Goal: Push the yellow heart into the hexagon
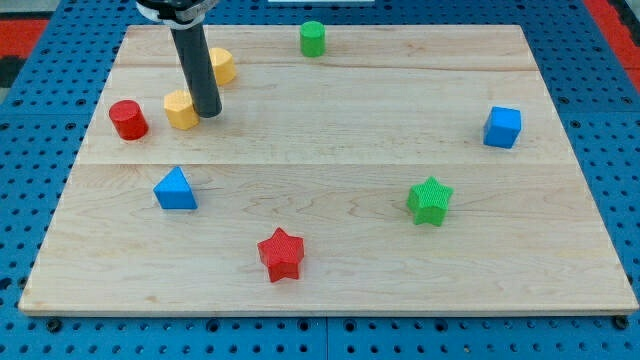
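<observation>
A pale wooden worktop (330,150) fills most of the view, resting on a blue pegboard surface (610,130). A thick dark rod (195,70) comes down from the view's top left; my tip (207,113) rests on the wood. There are no jaws on this arm, so none can be called apart or together.

Two yellow blocks flank the rod. One yellow block (181,109), small and flat-faceted, sits just left of my tip, touching or nearly so. The other yellow block (222,66), with a rounded side, lies just right of the rod and above the tip, partly hidden. The second one is the heart and the first the hexagon.

A red cylinder (128,119) stands left of them. Elsewhere: a blue triangle (176,189), a red star (281,254), a green star (430,200), a blue cube (503,127), and a green cylinder (313,38) at the top.
</observation>
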{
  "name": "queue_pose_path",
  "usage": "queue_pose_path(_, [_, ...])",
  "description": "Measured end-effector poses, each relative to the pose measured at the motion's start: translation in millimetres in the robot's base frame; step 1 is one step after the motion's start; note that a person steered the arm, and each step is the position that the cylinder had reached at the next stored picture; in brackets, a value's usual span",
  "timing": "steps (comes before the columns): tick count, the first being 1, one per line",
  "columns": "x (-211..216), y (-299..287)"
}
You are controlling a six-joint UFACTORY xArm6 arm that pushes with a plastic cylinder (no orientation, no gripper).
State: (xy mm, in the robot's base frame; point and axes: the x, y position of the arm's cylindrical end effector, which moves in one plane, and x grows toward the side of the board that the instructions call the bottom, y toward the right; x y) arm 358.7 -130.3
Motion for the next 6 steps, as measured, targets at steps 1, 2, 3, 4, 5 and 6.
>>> queue_pose_path(1, [-29.3, 50.5])
queue_pose_path(2, [-80.1, 44.1])
queue_pose_path(3, [-100.1, 30.7])
queue_pose_path(4, [-110.4, 6.4])
queue_pose_path(5, [-65.7, -21.4])
queue_pose_path(6, [-16.1, -24.0])
